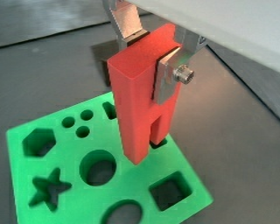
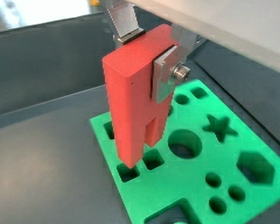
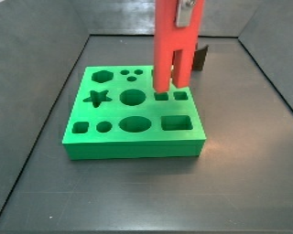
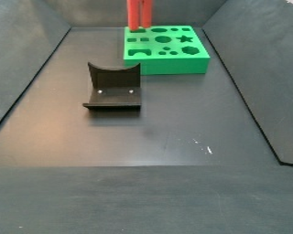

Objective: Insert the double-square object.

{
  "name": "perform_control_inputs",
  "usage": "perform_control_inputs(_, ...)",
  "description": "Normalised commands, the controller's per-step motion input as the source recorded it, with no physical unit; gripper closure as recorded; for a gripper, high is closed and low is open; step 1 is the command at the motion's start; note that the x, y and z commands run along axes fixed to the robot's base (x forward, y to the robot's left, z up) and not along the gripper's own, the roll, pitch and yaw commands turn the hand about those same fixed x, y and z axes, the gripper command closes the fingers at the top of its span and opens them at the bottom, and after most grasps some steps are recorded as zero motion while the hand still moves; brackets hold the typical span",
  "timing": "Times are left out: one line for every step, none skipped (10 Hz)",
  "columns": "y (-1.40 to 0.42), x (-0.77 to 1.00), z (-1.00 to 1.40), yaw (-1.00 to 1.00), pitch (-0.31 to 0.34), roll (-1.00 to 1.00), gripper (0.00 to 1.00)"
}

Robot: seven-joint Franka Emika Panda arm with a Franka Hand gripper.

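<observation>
My gripper (image 1: 150,54) is shut on the top of the double-square object (image 1: 140,105), a bright red bar held upright with its two forked legs pointing down. It shows in both wrist views (image 2: 136,105) and both side views (image 3: 174,55) (image 4: 136,14). The leg tips hang right over the two small square holes (image 3: 171,94) at the edge of the flat green block (image 3: 124,114). I cannot tell whether they touch. A silver finger (image 1: 174,74) with a screw presses one side of the bar, and the other finger (image 2: 127,28) presses the opposite side.
The green block (image 4: 168,50) lies at the far end of a dark walled tray and has star, hexagon, round and square holes. The dark fixture (image 4: 113,87) stands on the floor mid-tray and shows behind the bar in a side view (image 3: 200,57).
</observation>
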Motion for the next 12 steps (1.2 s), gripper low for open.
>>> perform_control_inputs(0.03, 0.00, -0.31, -1.00, 0.013, 0.04, 1.00)
perform_control_inputs(0.04, 0.00, -0.34, -0.96, 0.036, 0.05, 1.00)
perform_control_inputs(0.01, 0.18, -0.20, -0.68, 0.117, 0.09, 1.00)
perform_control_inputs(0.02, 0.15, -0.13, -0.34, 0.084, 0.07, 1.00)
perform_control_inputs(0.02, 0.08, -0.10, 0.00, 0.027, 0.04, 1.00)
perform_control_inputs(0.00, 0.19, -0.09, 0.00, 0.037, 0.07, 1.00)
perform_control_inputs(0.07, 0.09, -0.07, 0.00, 0.049, 0.09, 1.00)
perform_control_inputs(0.05, 0.13, -0.13, 0.00, 0.026, 0.12, 1.00)
perform_control_inputs(0.02, 0.37, -0.18, -0.01, 0.081, 0.15, 1.00)
perform_control_inputs(0.00, 0.34, -0.20, -0.08, 0.079, 0.12, 1.00)
perform_control_inputs(0.00, 0.47, -0.22, -0.57, 0.050, 0.00, 1.00)
perform_control_inputs(0.00, 0.15, -0.28, -0.46, 0.014, 0.00, 1.00)
